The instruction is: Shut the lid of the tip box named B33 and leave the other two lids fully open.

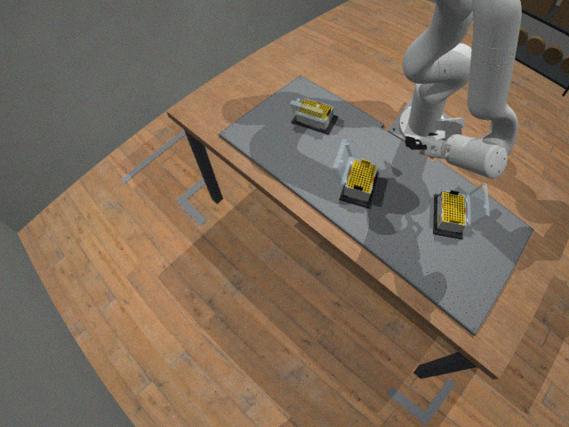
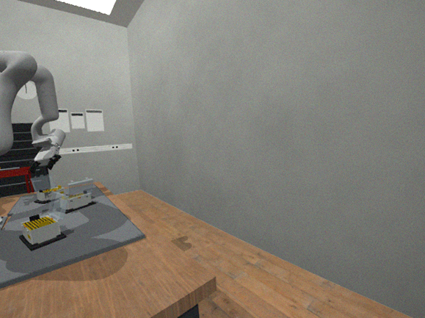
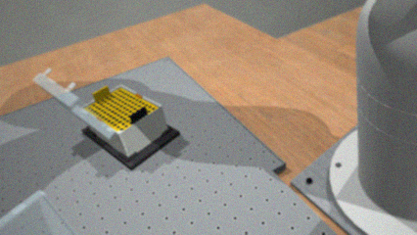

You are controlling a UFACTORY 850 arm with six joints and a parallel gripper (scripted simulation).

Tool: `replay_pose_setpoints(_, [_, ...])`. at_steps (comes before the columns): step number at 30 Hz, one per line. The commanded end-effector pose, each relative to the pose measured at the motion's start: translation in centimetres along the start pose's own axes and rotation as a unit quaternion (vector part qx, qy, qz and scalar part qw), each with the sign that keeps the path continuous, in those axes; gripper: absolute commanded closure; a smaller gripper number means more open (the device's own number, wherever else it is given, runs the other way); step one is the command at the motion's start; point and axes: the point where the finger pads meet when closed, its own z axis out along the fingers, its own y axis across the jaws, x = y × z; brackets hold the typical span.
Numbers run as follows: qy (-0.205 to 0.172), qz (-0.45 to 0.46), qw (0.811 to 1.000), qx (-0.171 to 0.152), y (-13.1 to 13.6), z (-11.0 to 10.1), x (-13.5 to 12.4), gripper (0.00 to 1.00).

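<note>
Jaws on your arm are spread all the way with nothing between them, hanging in the air just off the arm's round base, near the back edge of the grey perforated mat on the wooden tabletop. You've got 3 tip boxes on that mat, each on a dark holder plate, all with yellow tip racks showing. From the top view, the far-left box sits alone near the mat's left end, the middle box is roughly centre, and the right box is off toward the other end, well apart from each other. All 3 lids look open: the middle one's clear lid stands up on its left side, the right one's lid stands on its right side, and the left one's is hard to make out from above. Your wrist camera is pointed at the far-left box, and there its lid is swung back and lying out away from the rack. Can't read any white sticker in these views, everything's too small or blurry, so I can't tell you which box is B33. The jaws aren't touching any box, and the closest one to them is the middle box.
</note>
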Motion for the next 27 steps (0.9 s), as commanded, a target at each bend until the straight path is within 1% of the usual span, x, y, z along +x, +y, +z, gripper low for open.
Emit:
replay_pose_setpoints(1, [0.001, -0.051, 0.996, 0.069, 0.06, 0.04, 0.06, 0.00])
replay_pose_setpoints(6, [0.001, -0.101, 0.986, 0.134, 0.06, 0.04, 0.06, 0.00])
replay_pose_setpoints(8, [0.001, -0.101, 0.986, 0.134, 0.06, 0.04, 0.06, 0.00])
replay_pose_setpoints(11, [0.002, -0.131, 0.976, 0.173, 0.06, 0.04, 0.06, 0.00])
replay_pose_setpoints(17, [0.003, -0.190, 0.950, 0.250, 0.06, 0.04, 0.06, 0.00])
replay_pose_setpoints(23, [0.003, -0.247, 0.913, 0.324, 0.07, 0.04, 0.06, 0.00])
replay_pose_setpoints(25, [0.003, -0.247, 0.913, 0.324, 0.07, 0.04, 0.06, 0.00])
replay_pose_setpoints(27, [0.004, -0.265, 0.899, 0.348, 0.07, 0.04, 0.06, 0.00])
